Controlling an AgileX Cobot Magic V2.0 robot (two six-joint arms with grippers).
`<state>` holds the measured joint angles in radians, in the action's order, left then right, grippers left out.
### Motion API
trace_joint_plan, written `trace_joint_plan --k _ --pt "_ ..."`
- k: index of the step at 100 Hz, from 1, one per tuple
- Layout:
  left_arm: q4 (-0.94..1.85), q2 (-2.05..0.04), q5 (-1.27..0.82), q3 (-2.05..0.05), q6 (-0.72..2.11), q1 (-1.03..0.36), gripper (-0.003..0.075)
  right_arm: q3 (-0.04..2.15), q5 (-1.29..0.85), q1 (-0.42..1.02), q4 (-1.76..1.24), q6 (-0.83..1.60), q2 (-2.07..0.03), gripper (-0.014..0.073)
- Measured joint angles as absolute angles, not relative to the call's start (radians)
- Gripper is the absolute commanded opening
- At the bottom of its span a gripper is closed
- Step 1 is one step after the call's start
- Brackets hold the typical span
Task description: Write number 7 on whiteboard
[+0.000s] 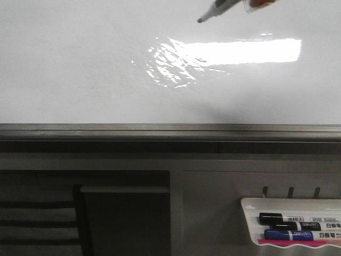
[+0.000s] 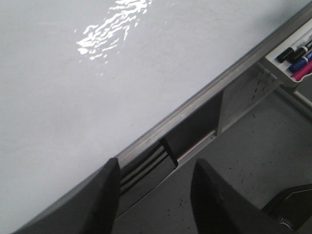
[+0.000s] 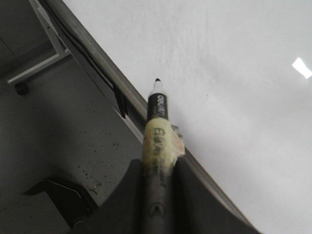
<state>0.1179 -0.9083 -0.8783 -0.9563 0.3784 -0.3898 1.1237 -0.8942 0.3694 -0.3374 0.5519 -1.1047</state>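
Observation:
The whiteboard (image 1: 80, 69) is a large glossy white surface with a bright light reflection and a dark grey frame edge (image 1: 170, 129); it also shows in the left wrist view (image 2: 73, 97) and the right wrist view (image 3: 234, 73). No number 7 or any stroke shows on it. My right gripper (image 3: 157, 168) is shut on a black marker (image 3: 157, 112) wrapped in yellowish tape, uncapped tip forward. In the front view the marker (image 1: 216, 9) enters at the top right, its tip just off or at the board; contact cannot be told. My left gripper (image 2: 155, 175) is open and empty near the frame edge.
A small white marker tray (image 1: 250, 213) hangs below the board at the lower right, holding two black markers (image 1: 290, 218), a blue marker (image 1: 290, 234) and a pink item. Below the frame are grey panels and a dark floor (image 2: 243, 161).

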Motion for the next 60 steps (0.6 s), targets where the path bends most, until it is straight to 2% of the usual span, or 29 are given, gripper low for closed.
trace_joint_plan --k 17,32,42,60 --pt "0.131 -0.795 -0.77 -0.792 0.369 -0.374 0.0314 0.959 -0.724 0.369 -0.334 0.48 -1.07 -0.0014" --pt "0.147 -0.776 -0.702 -0.749 0.364 -0.372 0.0314 0.901 -0.6 0.369 -0.352 0.474 -1.077 -0.0014" --pt "0.166 -0.778 -0.672 -0.746 0.365 -0.372 0.0314 0.916 -0.57 0.369 -0.376 0.471 -1.102 -0.0014" --pt "0.179 -0.792 -0.655 -0.746 0.364 -0.372 0.0314 1.076 -0.662 0.364 -0.376 0.47 -1.219 -0.0014"
